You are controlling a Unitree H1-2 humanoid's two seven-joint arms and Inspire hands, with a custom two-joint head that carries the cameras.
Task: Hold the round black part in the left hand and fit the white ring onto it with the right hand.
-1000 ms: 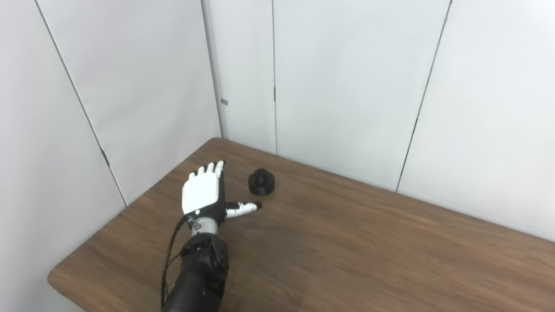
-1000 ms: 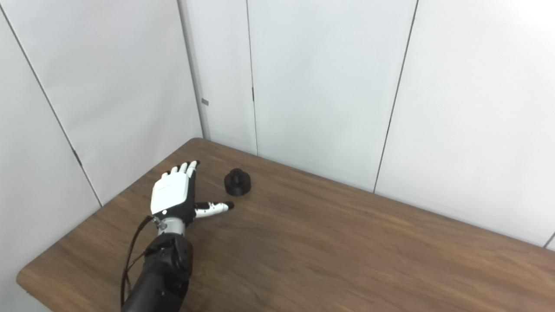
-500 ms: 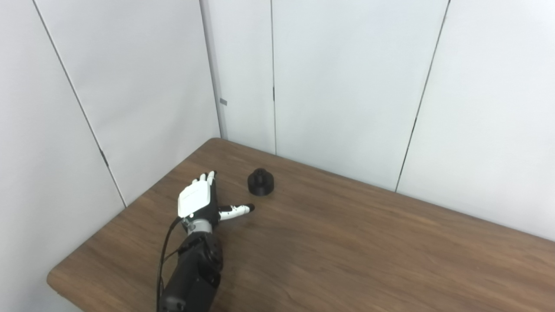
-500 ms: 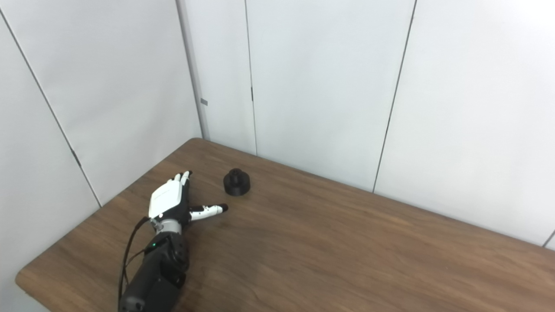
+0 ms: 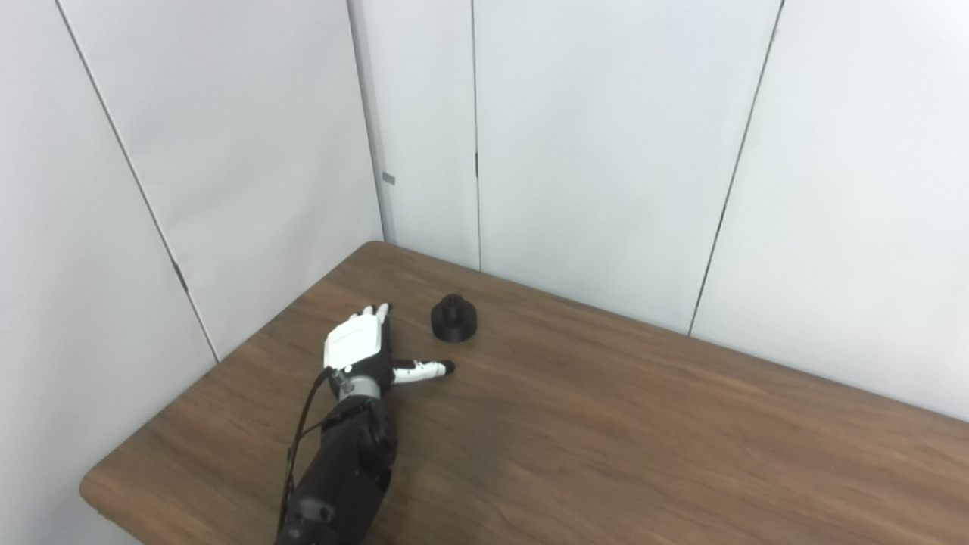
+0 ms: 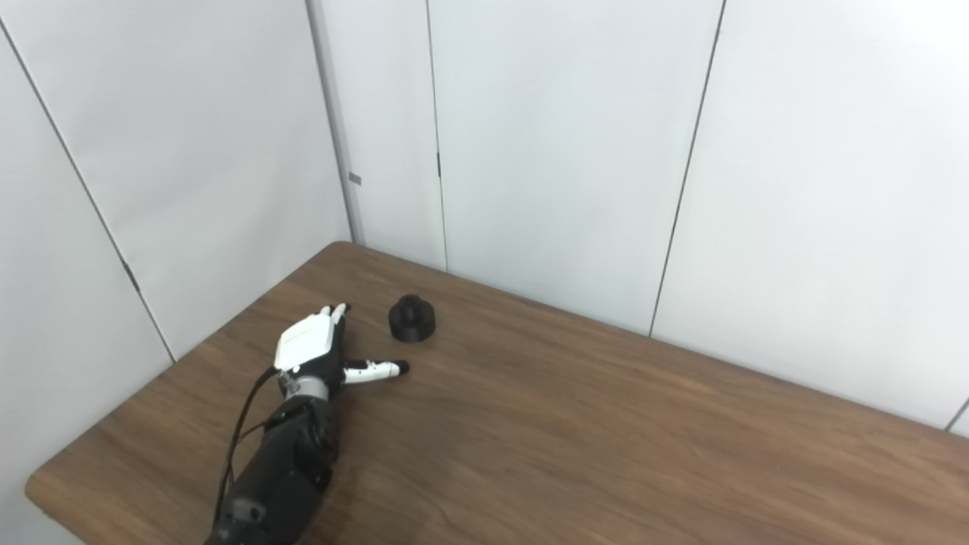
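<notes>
The round black part stands on the brown table near the far left corner, a small knob on its top. My left hand lies low over the table just left of and nearer than the part, open, fingers stretched toward the wall and thumb pointing right. A gap separates the hand from the part. No white ring shows in either view. My right hand is out of view.
White wall panels close off the table on the far side and the left. The table's left edge runs well to the left of my left forearm.
My left hand has dropped lower toward the table and flattened, staying beside the black part. The part has not moved. The camera has shifted slightly.
</notes>
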